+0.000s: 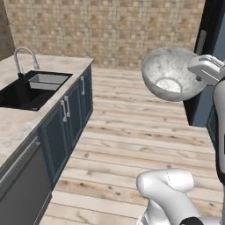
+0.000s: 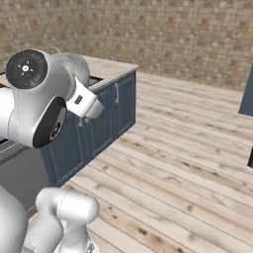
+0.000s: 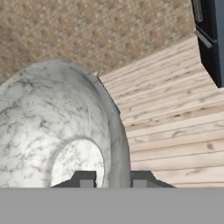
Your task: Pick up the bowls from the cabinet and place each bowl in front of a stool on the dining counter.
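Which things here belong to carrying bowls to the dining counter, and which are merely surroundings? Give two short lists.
Part of the job:
- marbled bowl, tilted, its rim clamped in the end effector
- dining counter

Just surroundings:
- black sink
- faucet
- counter doors with silver handles
- wooden floor
- tiled wall

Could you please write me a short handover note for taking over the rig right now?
Gripper: shut on the marbled bowl's rim, one fingertip inside and one outside.
Marbled bowl: carried tilted in the air over the wooden floor, away from any surface.
Dining counter with its black sink: to the left of the arm in the left base view, nothing set on the stretch that shows.
Done: one bowl is picked up.
Left: set this bowl on the counter in front of a stool, then fetch and place the second bowl.
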Controlling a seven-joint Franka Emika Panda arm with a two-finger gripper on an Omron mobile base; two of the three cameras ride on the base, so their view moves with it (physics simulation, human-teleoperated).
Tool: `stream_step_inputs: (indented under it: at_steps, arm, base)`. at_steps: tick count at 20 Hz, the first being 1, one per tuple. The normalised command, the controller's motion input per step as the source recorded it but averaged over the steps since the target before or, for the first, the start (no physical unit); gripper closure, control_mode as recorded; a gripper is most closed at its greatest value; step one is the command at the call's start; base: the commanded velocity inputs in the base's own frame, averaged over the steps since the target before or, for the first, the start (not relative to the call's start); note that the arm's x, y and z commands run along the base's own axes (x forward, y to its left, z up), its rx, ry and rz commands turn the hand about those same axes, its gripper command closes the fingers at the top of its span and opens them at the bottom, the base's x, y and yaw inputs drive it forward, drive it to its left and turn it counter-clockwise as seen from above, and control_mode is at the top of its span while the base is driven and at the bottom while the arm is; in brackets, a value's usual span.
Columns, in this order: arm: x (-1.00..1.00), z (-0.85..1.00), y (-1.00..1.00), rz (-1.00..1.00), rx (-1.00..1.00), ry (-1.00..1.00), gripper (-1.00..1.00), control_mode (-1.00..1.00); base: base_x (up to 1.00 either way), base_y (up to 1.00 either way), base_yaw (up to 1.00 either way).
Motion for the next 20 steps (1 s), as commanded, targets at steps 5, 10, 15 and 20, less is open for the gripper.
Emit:
stream_step_inputs:
  at_steps: [5, 10, 15, 20]
  arm:
    - [0.0, 0.0, 0.0, 0.0, 0.0, 0.0, 1.0, 1.0]
    - [0.0, 0.0, 0.0, 0.0, 0.0, 0.0, 1.0, 1.0]
    - [0.0, 0.0, 0.0, 0.0, 0.0, 0.0, 1.0, 1.0]
    - [0.0, 0.0, 0.0, 0.0, 0.0, 0.0, 1.0, 1.0]
  base:
    - [0.0, 0.06, 0.49]
    - [0.0, 0.0, 0.43]
    - [0.0, 0.18, 0.39]
    - [-0.15, 0.46, 0.37]
